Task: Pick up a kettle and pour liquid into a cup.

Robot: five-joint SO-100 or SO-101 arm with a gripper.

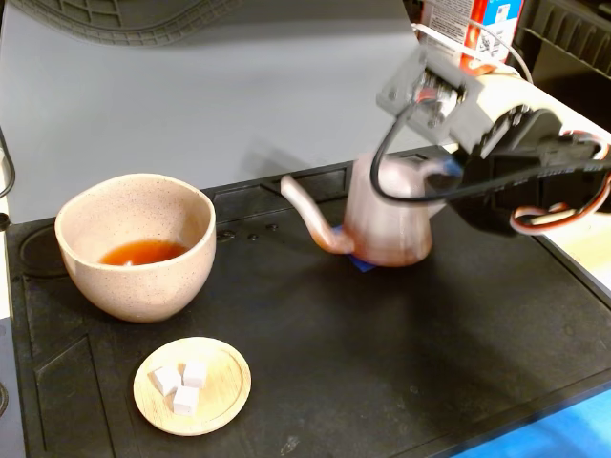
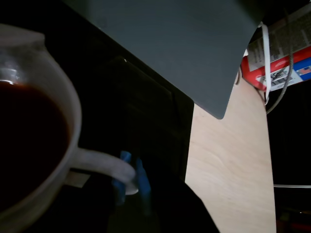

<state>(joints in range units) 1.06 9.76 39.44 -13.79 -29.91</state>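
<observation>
Fixed view, near to far. Wooden dish [image 1: 192, 385] with white cubes [image 1: 181, 385] at 7 o'clock, close to the front edge of the black mat [image 1: 382, 353]; bare mat right of it. Cup [image 1: 135, 245] at 9 o'clock holds reddish liquid [image 1: 143, 252]. Kettle [image 1: 387, 221], ribbed pinkish, spout toward cup, sits at 2 o'clock with open mat between. Gripper [image 2: 130, 177] at the kettle's handle [image 2: 104, 165]; the handle is held.

Up close, the kettle [image 2: 46, 145] fills the left, dark liquid [image 2: 26, 145] inside, its white handle [image 2: 104, 167] reaching over the black mat [image 2: 146, 116] beside the pale table [image 2: 228, 165].
</observation>
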